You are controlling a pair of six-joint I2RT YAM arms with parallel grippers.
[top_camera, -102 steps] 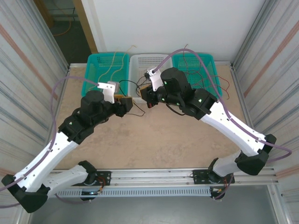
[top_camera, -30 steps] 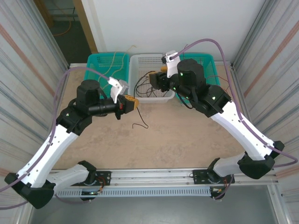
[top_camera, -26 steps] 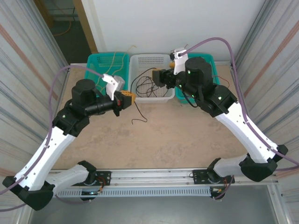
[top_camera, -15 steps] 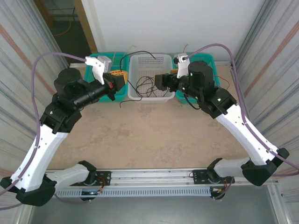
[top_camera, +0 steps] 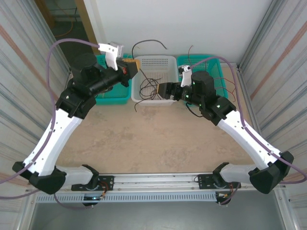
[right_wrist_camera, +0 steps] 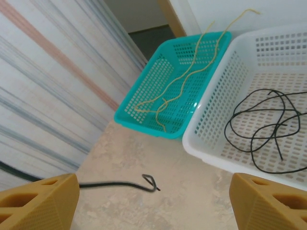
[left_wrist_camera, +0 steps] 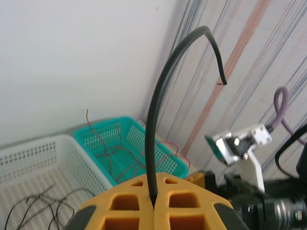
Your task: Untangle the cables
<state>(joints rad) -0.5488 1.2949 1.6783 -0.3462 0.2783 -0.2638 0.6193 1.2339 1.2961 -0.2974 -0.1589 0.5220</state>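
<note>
Item: black cable [left_wrist_camera: 152, 124], clamped in the closed left hand [top_camera: 130, 71] just left of centre. One end arced upward and the other hung toward the tabletop. The white basket [top_camera: 153, 63] lay just right of that hand and below it. Right hand [top_camera: 162, 90]: wide open, empty, at the basket's near rim.

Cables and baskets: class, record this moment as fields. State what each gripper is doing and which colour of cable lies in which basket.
left gripper: shut on black cable, which arches upward
right gripper: open, empty
white basket: black cables
left teal basket: yellow cables
right teal basket: red cables
</note>
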